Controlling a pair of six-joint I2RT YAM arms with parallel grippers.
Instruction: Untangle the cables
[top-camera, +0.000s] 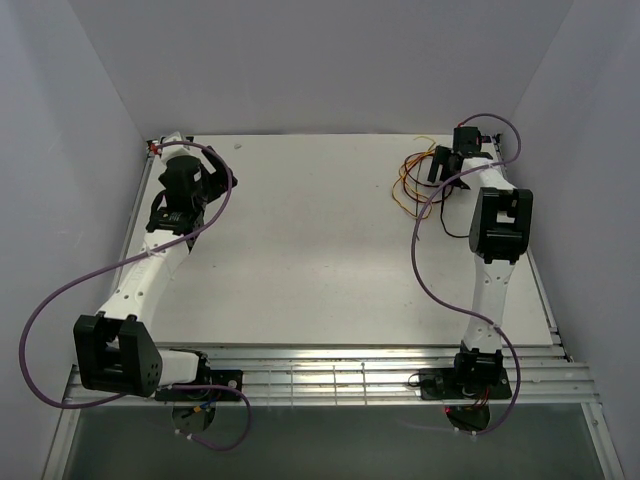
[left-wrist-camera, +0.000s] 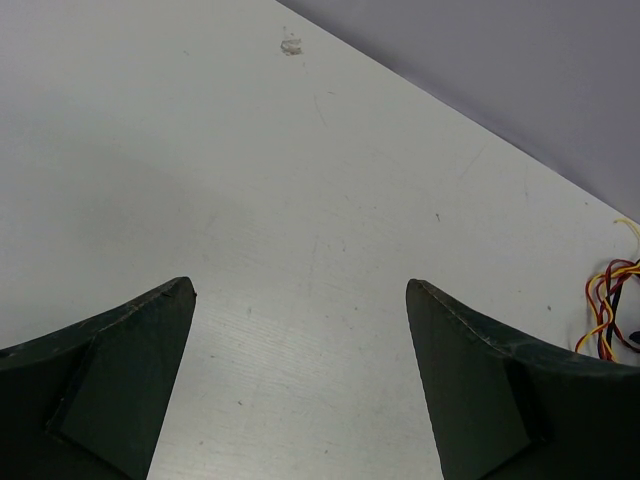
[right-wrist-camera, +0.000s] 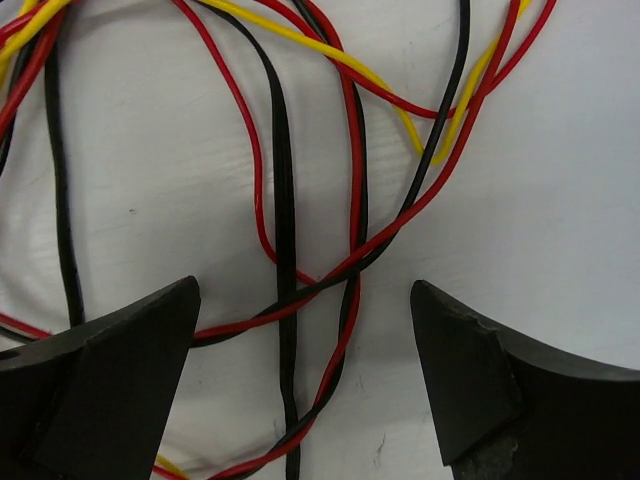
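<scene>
The cables (top-camera: 420, 185) lie in a loose tangle of yellow, red and black strands at the far right corner of the bench (top-camera: 300, 250). Their loops spread out toward the bench's middle, and the heap is a little longer from the far edge toward the near one than across. In the right wrist view most of the cables (right-wrist-camera: 285, 200) run lengthwise between the right jaws. One black strand goes nearly straight, red ones curve across it, and a yellow one slants over the top. The right jaws stand wide apart over these strands and grip none of them. The left jaws, at the far left corner of the bench (left-wrist-camera: 300, 200), are also wide open over bare surface with nothing held. The cables (left-wrist-camera: 605, 300) show only at that view's right edge.
</scene>
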